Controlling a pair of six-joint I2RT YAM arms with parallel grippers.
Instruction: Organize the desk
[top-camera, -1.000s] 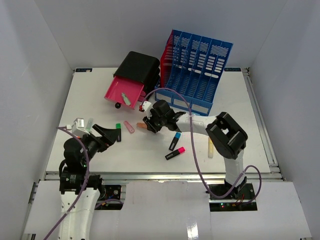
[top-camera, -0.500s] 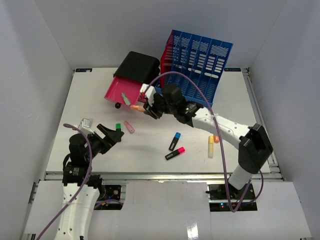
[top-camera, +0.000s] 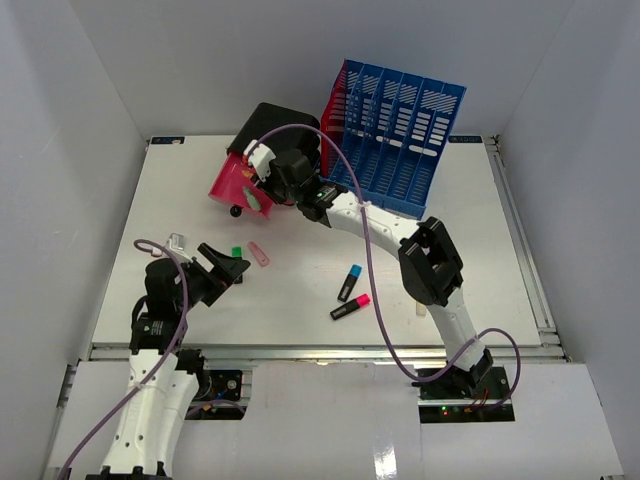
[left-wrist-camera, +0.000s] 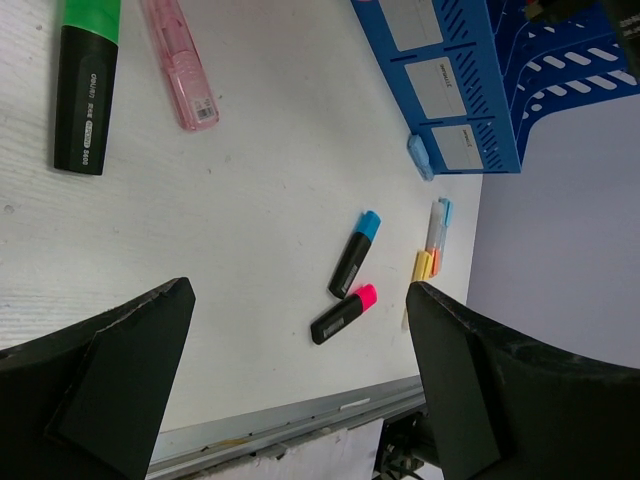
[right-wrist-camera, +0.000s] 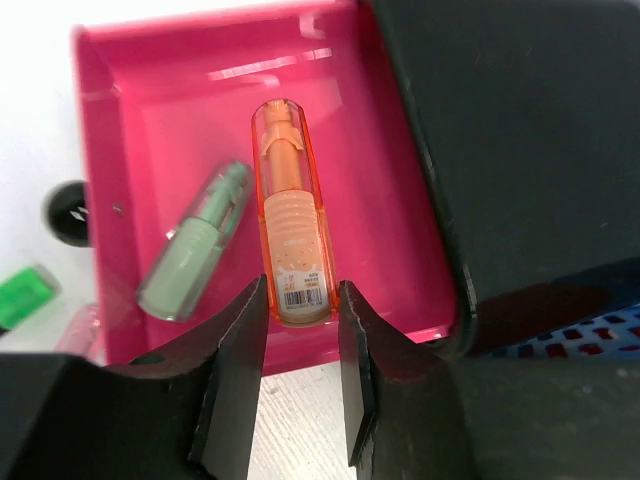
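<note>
Above the open pink drawer (right-wrist-camera: 100, 150) at the back of the desk (top-camera: 460, 230), your right gripper (right-wrist-camera: 300, 312) is clenched on an orange pen (right-wrist-camera: 292, 210), with a finger pressed to each side of its barcoded end. The pen points into the drawer, its other end toward the far wall. You cannot tell whether it touches the drawer floor. A pale green tube (right-wrist-camera: 195, 245) lies slantwise in the drawer just in front of the pen. The drawer sticks out of a black case (right-wrist-camera: 500, 150), which stands just beside a blue rack (top-camera: 395, 140). A black knob (right-wrist-camera: 68, 212) sits close to the drawer's outer wall.

Your left gripper (top-camera: 228, 265) hangs near the front left of the desk, released, with its jaws spread wide. Just beyond it lie a green highlighter (left-wrist-camera: 85, 90) and a pink pen (left-wrist-camera: 180, 65), side by side but apart. Toward the middle, a blue-capped marker (left-wrist-camera: 355, 255) and a pink-capped marker (left-wrist-camera: 342, 315) lie close together, their coloured caps near each other. The desk fills the floor of the grey-walled cell, with both arms mounted at its near edge.
</note>
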